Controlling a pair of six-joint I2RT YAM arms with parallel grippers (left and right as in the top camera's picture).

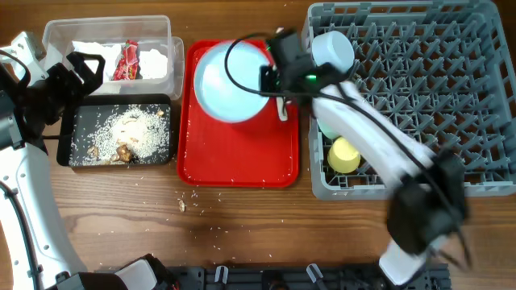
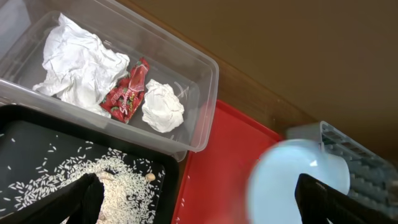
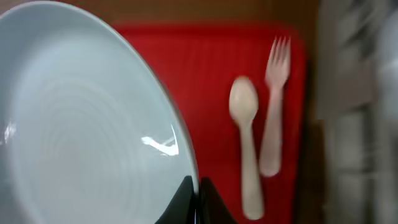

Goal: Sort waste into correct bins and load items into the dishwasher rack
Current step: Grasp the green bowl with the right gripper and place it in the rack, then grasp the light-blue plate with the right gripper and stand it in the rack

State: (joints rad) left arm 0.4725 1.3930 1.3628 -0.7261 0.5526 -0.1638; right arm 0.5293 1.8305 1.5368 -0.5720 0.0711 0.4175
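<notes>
Hovering over the black tray [image 1: 74, 129], left gripper [image 1: 87, 68], jaws wide apart. Mid-scene, light blue plate [image 1: 230, 80] tilted above the red tray [image 1: 242, 165], rim pinched between right gripper [image 3: 194, 198] jaws. Likely stiff, glossy, slippery, breakable; best gripped firmly at the rim.

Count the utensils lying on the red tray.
2: a spoon and a fork, side by side on the red tray, right of the plate. The plate may hide others.
</notes>
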